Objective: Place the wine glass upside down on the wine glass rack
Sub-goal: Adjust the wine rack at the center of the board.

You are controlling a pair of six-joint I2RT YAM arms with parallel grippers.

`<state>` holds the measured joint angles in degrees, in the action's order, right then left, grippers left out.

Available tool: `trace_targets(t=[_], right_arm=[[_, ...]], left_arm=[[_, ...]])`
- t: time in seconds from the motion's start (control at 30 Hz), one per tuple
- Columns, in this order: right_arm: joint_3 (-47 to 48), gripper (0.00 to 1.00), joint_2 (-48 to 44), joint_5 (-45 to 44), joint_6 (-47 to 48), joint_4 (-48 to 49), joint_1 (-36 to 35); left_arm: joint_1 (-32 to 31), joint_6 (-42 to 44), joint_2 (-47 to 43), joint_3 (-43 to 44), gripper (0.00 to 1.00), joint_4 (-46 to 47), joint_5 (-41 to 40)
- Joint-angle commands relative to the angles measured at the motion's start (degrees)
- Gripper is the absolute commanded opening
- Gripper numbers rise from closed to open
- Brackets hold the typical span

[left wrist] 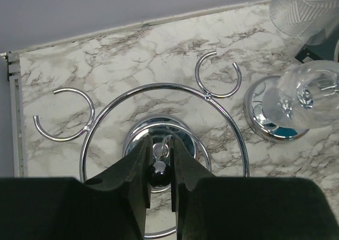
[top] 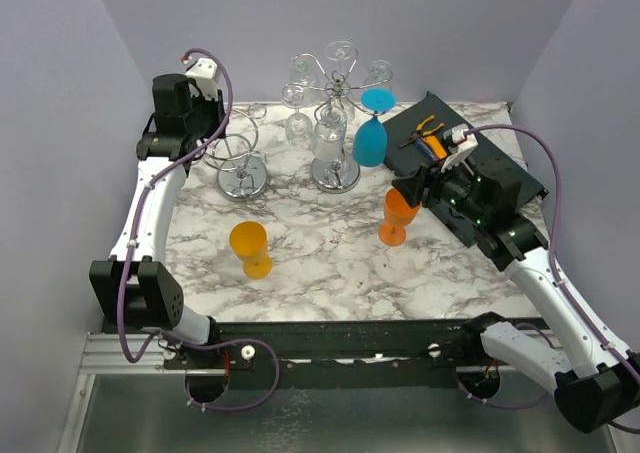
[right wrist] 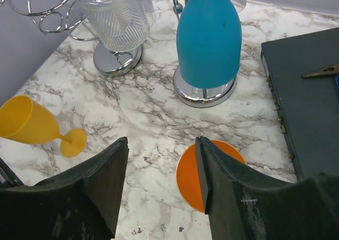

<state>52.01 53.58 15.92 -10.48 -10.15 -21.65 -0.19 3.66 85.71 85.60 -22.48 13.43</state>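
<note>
Step in hand, as we read it: reaching for the glass. Right gripper [right wrist: 161,150] hangs over the orange wine glass [right wrist: 186,181], jaws wide. The glass stands upright on the table [right wrist: 153,118], low centre of the wrist frame, under one finger rather than between the two. Left gripper [left wrist: 159,147], jaws narrow, pinches the black knob [left wrist: 158,169] atop the empty wine glass rack [left wrist: 159,85], upper left of the top view; we judge it is moving the rack. Next: centre jaws on the glass, close, lift, invert, slide the foot into a ring
</note>
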Motion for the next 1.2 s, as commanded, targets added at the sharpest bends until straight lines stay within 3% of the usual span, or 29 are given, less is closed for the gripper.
trace_targets(t=[0.0, 0.27, 0.77, 0.8, 0.83, 0.9, 0.93, 1.03, 1.17], right_arm=[[-0.70, 0.59, 0.21, 0.73, -0.07, -0.31, -0.24], [-0.81, 0.58, -0.14, 1.36, -0.17, -0.72, -0.22], [-1.97, 0.56, -1.11, 2.57, -0.59, -0.81, -0.24], [-1.89, 0.57, -1.02, 2.67, -0.63, -0.83, -0.20], [-1.81, 0.57, -0.89, 2.82, -0.63, -0.84, -0.22], [-1.54, 0.58, -0.77, 2.81, -0.66, -1.00, -0.22], [-1.45, 0.59, -0.81, 2.64, -0.64, -1.02, -0.19], [-0.92, 0.62, -0.62, 2.20, -0.34, -1.86, -0.21], [-0.30, 0.65, -0.93, 1.45, 0.34, -3.00, -0.24]], left_arm=[[-2.49, -0.87, -6.56, 1.15, 0.00, 3.44, -1.26], [-2.98, -0.67, -11.11, 0.14, 0.00, 0.88, -2.02], [-3.57, 0.36, -23.28, -14.76, 0.00, -1.69, 0.03], [-3.54, 0.47, -23.39, -14.77, 0.12, -1.80, -0.10], [-3.51, 0.47, -23.48, -14.64, 0.37, -2.13, 0.00], [-3.58, 0.17, -23.52, -13.85, 0.77, -3.25, 0.25], [-3.55, -0.09, -23.57, -13.06, 0.85, -4.05, 0.47], [-3.53, -0.30, -23.53, -10.61, 0.99, -8.78, 2.86], [-3.58, 0.54, -25.34, -7.75, 0.99, -17.44, 9.25]])
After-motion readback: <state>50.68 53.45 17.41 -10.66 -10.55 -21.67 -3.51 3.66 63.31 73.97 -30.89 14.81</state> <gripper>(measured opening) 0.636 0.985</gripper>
